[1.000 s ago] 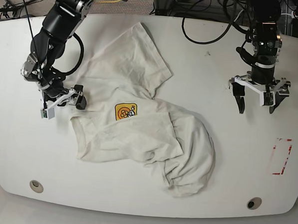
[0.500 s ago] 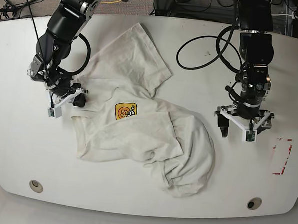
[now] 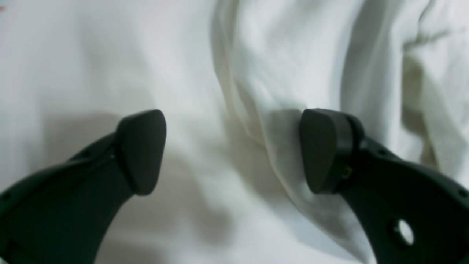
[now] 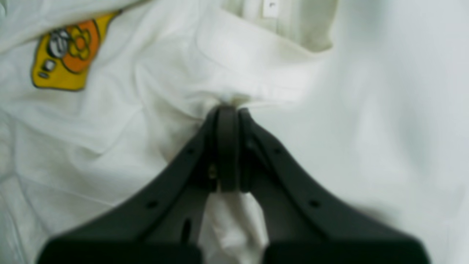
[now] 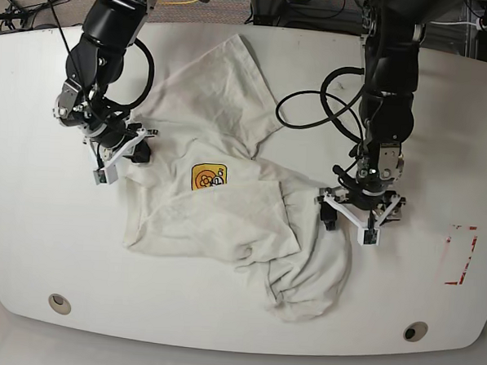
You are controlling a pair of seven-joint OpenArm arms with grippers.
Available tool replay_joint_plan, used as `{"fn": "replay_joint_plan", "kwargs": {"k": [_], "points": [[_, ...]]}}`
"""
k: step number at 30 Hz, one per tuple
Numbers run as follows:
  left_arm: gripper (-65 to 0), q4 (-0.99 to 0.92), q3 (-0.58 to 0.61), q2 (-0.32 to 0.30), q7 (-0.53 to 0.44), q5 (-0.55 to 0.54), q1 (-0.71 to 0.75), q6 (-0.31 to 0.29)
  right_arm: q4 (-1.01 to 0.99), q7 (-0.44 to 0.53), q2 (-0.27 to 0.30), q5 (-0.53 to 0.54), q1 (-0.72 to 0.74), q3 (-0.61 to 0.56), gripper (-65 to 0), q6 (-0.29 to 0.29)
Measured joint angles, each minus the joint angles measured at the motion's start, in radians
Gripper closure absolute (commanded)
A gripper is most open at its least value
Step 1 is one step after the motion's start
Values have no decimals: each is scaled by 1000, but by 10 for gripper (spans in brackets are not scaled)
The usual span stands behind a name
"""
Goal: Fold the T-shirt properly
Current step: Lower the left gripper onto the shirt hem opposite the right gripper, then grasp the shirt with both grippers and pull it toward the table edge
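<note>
The cream T-shirt lies crumpled in the middle of the white table, its yellow-orange badge facing up. My right gripper is at the shirt's left side, shut on a pinch of cloth near the collar. In the right wrist view the closed gripper bunches the fabric, with the badge at upper left. My left gripper is open, low at the shirt's right edge. In the left wrist view the gripper straddles a folded edge of the shirt.
A red tape mark is on the table at the right. Black cables loop over the table's back right. Two round holes sit near the front edge.
My left arm has swung in from the right and come down to the shirt's right edge. My right gripper has drawn the collar area back and to the right, shifting the cloth.
</note>
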Motion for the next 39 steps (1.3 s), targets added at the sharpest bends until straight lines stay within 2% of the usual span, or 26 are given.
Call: {"fn": "replay_joint_plan", "kwargs": {"k": [2, 5, 8, 9, 11, 15, 16, 18, 22, 24, 26, 29, 34, 39], "points": [[-467, -49, 13, 9, 3, 0, -15, 3, 47, 3, -2, 6, -20, -18, 0, -1], [-308, -122, 19, 19, -26, 0, -58, -9, 108, 2, -19, 5, -38, -23, 0, -1], [-222, -176, 17, 17, -53, 0, -86, -52, 139, -3, -24, 5, -54, -27, 0, -1], [-204, -192, 17, 15, -68, 0, -90, -92, 159, -12, -24, 5, -62, -28, 0, -1], [-168, -207, 17, 14, -84, 0, -90, -131, 192, -37, -24, 5, -77, -27, 0, -1], [-44, -220, 17, 14, -97, 2, -93, -151, 263, -63, -23, 4, -110, -26, 0, -1], [-31, -216, 17, 14, -82, 2, -93, -154, 291, -66, -24, 1, -120, -26, 0, -1], [-19, -190, 18, 11, -48, 0, -86, -156, 341, -65, -23, 5, -141, -26, 0, -2], [-17, -75, 21, -35, 6, -1, -34, -168, 429, -100, -23, 5, -171, -26, 0, 0], [-15, 25, 17, -56, 16, 2, 11, -163, 475, -108, -23, 3, -185, -23, 0, -1], [-13, 132, 14, -77, 82, 7, 51, -158, 515, -109, -24, 5, -196, -23, 0, -1], [0, 280, 14, -109, 128, -4, 97, -167, 560, -109, -25, 9, -202, -24, 0, 3], [0, 512, 2, -148, 207, -3, 144, -169, 575, -117, -16, 5, -158, -23, 0, 3], [0, 704, -80, -163, 312, -7, 159, -169, 579, -113, 31, 14, -77, -26, 0, 11]]}}
